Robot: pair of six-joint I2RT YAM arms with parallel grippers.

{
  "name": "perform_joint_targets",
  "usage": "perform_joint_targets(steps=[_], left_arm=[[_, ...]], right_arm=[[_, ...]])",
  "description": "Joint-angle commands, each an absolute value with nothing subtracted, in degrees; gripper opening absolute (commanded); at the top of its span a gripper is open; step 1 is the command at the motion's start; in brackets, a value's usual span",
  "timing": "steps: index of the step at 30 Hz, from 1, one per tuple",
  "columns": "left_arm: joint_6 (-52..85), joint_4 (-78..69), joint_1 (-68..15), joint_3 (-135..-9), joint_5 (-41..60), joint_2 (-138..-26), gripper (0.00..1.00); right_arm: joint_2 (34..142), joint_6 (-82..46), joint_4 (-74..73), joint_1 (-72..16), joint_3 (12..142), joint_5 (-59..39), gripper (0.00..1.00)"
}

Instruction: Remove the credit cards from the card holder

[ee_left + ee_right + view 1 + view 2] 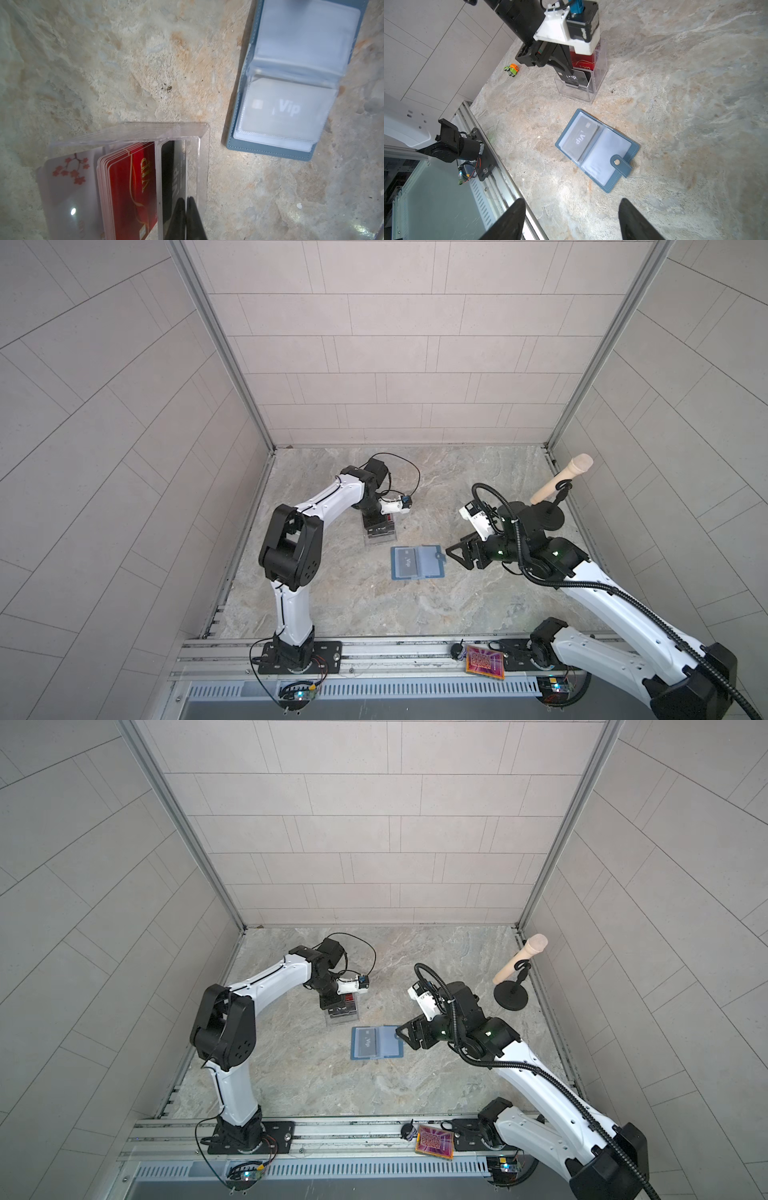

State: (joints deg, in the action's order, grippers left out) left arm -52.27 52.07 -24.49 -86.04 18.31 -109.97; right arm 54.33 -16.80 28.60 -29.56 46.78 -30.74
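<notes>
Cards are nearly all out: nearest us the holder (430, 563) lies open and flat in the middle of the table, and one grey card (580, 141) sits in its left sleeve. White letters on it say "Vip". The right sleeve looks empty. Just right of the holder, by its snap tab (620, 163), the right gripper (571, 201) hangs over the table with its jaws spread wide and nothing in them. Farther back and to the left is a clear stand (204, 145). The left gripper (186, 200) is down at its front slot, jaws pressed together, pinching the top edge of a black card (581, 80), which also says "Vip" in white. I think it is putting this card away. To do that well, it should let go only when the card sits low in the slot, open just a little, and go straight up so the light stand does not tip. Behind that slot are red cards (133, 187) with gold "VIP", and last a pale card (68, 187) with pink flowers; I can read no words on that one.
</notes>
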Motion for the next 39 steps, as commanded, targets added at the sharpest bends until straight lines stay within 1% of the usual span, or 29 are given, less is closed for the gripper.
perform_joint_targets(steps=[1, 9, 15, 23, 28, 32, 36, 39], left_arm=[[-51.29, 52.68, -24.17, -87.48, 19.18, -111.35, 0.02], [-50.30, 52.73, -24.13, -87.88, 19.78, -111.80, 0.05], [-48.61, 53.55, -24.17, -89.34, 19.46, -112.32, 0.16], [-46.61, 52.45, -23.29, -88.94, 20.74, -109.67, 0.21], [-43.47, 49.74, -23.20, -87.05, 20.57, -104.03, 0.26], [-37.07, 45.12, -23.14, -83.75, 20.87, -97.39, 0.30], [-28.42, 38.81, -23.30, -77.33, 23.94, -89.34, 0.32], [-21.14, 32.01, -23.40, -69.59, 26.98, -82.33, 0.34]], right_arm=[[52.51, -17.05, 28.92, -29.17, 47.02, -29.89, 0.73], [52.00, -17.29, 28.87, -29.02, 46.85, -29.53, 0.73], [51.78, -17.25, 28.85, -28.95, 46.88, -29.35, 0.73], [51.33, -17.39, 29.00, -28.92, 46.76, -29.04, 0.73], [52.15, -18.78, 28.63, -28.91, 46.41, -28.31, 0.73], [53.53, -20.46, 26.29, -28.96, 45.43, -29.08, 0.73], [56.21, -23.19, 24.48, -29.25, 45.27, -29.43, 0.73], [59.22, -25.05, 24.70, -29.39, 46.25, -29.31, 0.73]])
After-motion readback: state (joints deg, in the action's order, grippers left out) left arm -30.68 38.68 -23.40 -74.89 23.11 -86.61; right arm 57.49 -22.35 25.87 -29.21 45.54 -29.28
